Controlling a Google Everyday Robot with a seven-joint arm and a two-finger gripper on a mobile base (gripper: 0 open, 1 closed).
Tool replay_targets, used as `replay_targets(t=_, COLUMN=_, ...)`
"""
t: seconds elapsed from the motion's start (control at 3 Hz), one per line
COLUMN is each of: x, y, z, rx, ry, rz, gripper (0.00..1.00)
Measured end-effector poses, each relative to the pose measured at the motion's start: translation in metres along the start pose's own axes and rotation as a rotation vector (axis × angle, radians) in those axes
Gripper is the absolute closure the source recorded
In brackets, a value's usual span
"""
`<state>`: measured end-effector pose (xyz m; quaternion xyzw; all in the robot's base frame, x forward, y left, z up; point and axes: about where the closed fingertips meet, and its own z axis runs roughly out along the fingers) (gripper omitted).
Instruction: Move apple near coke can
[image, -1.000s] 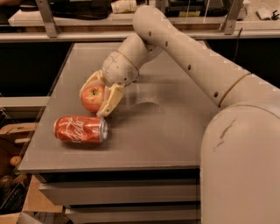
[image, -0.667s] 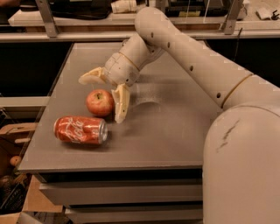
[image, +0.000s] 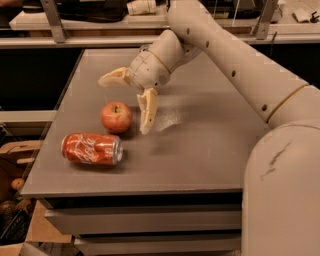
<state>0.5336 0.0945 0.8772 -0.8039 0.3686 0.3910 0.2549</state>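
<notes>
The red apple (image: 116, 117) with a short stem rests on the grey table (image: 200, 150), just behind and to the right of the coke can (image: 92, 149). The can lies on its side near the table's front left, with white script showing. A small gap separates apple and can. My gripper (image: 125, 102) is open above and right of the apple. One finger (image: 114, 77) points left above the apple, the other finger (image: 148, 111) hangs down right beside it. The gripper holds nothing.
My pale arm (image: 235, 60) reaches in from the right across the table. A shelf rail (image: 100, 42) runs behind the table. Cardboard boxes (image: 20, 150) sit on the floor at the left, below the table's edge.
The gripper has let go of the apple, opened wide and risen. The apple now rests on the table beside the can.
</notes>
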Motion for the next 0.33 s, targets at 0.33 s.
replay_targets(t=0.33, x=-0.0001, y=0.0, z=-0.0006, rx=0.002, ry=0.0, rz=0.0, gripper=0.0)
